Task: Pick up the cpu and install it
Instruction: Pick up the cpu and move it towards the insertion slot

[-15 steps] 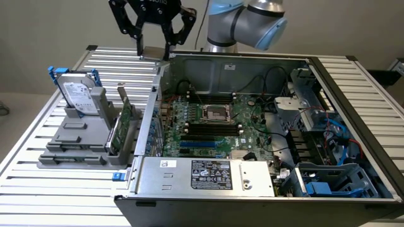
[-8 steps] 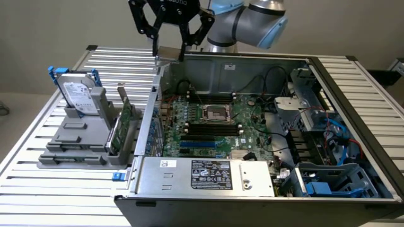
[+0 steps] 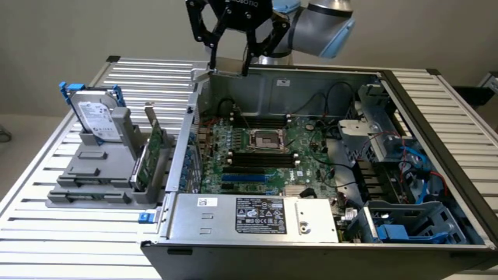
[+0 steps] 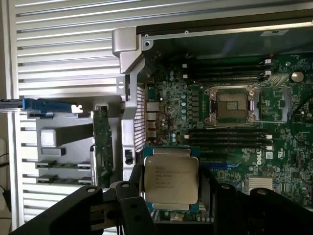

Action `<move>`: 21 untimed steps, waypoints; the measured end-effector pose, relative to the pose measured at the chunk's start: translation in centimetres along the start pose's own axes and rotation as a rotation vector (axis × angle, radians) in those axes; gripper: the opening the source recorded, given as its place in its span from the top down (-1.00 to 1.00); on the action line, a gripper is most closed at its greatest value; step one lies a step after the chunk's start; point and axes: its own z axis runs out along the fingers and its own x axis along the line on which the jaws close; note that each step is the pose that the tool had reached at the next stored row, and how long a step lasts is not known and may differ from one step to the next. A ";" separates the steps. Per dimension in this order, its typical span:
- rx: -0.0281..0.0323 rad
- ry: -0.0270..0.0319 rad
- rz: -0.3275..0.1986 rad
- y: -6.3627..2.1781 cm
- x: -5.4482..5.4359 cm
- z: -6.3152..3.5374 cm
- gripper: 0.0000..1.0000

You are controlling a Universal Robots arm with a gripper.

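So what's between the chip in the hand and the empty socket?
In the wrist view, black memory slots on the green motherboard lie between the cpu and the socket.

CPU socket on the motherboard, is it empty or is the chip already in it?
Empty. The socket shows a bare dark square in its metal frame; the cpu is gripped in the claw.

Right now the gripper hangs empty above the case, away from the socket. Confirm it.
Wrong on one point: the gripper is not empty. The wrist view shows the cpu held between its fingers. The rest is right: the gripper hangs above the case, away from the socket.
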 end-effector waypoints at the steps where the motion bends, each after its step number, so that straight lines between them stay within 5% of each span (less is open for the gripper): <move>1: 0.0001 0.0005 0.000 0.05 -0.4 -0.08 -0.09; 6: -0.0004 0.0004 0.000 0.57 -2.5 -0.39 -0.09; 13: -0.0081 -0.0264 -0.003 1.34 -3.6 -0.30 -0.09; 21: -0.0075 -0.0432 -0.010 2.67 -3.9 0.64 -0.09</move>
